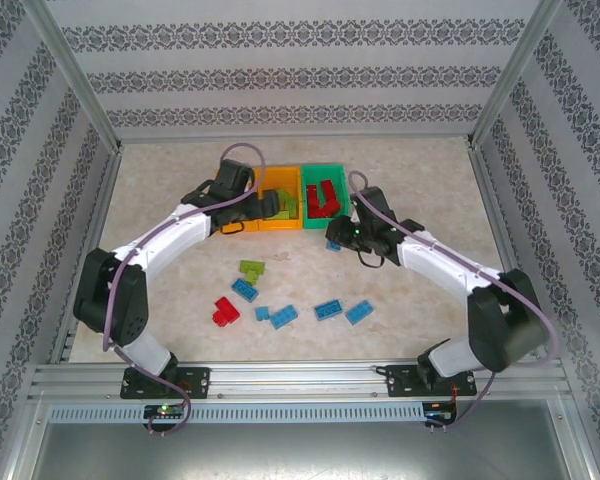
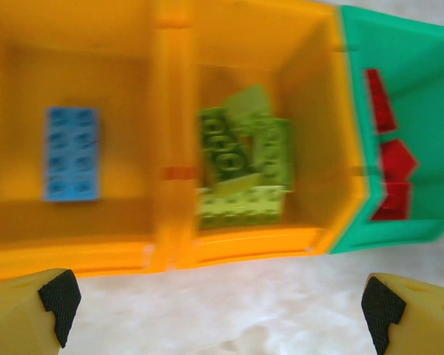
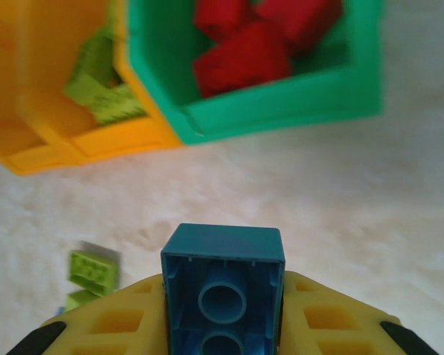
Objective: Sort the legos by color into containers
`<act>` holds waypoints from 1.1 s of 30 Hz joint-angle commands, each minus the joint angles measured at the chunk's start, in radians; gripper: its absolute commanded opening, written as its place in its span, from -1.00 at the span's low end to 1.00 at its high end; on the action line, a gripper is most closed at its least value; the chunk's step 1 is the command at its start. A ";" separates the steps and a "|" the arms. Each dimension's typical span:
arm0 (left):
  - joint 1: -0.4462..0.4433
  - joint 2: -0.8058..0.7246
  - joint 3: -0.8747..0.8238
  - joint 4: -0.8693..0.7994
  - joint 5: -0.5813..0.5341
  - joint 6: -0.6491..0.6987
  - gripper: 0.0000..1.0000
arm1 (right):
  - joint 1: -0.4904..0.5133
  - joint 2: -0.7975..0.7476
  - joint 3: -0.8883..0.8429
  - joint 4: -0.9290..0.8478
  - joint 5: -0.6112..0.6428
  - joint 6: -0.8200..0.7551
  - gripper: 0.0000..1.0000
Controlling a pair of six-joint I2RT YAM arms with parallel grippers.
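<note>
Three bins in a row: left orange bin (image 2: 66, 255) holds one blue brick (image 2: 72, 153), middle orange bin (image 2: 251, 248) lime bricks (image 2: 240, 166), green bin (image 2: 385, 231) red bricks (image 2: 392, 159). Left pincer (image 2: 222, 303) spread, facing them. Right pincer (image 3: 222, 336) pinching a blue lego (image 3: 222, 281) near the green bin. Loose legos (image 1: 327, 309) lie on the counter (image 1: 420, 290).

bare table (image 1: 415, 325) lies open right of loose bricks (image 1: 328, 309); left arm (image 1: 170, 235) overhangs orange bins (image 1: 280, 225).

Glossy plastic on a matt marbled top (image 1: 400, 320).
Smooth shiny orange bins (image 2: 244, 244), green bin (image 3: 281, 111); moulded plastic blue brick (image 3: 222, 288); brushed metal frame (image 1: 300, 378).
</note>
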 commanded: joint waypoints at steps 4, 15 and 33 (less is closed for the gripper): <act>0.086 -0.116 -0.110 0.001 -0.069 -0.021 0.99 | 0.040 0.137 0.163 0.169 -0.152 0.046 -0.58; 0.227 -0.176 -0.251 -0.029 -0.055 -0.087 0.99 | 0.096 0.458 0.499 0.347 -0.299 0.157 -0.58; 0.231 -0.142 -0.297 0.007 -0.026 -0.065 0.99 | 0.132 0.850 0.943 0.266 -0.332 0.245 -0.37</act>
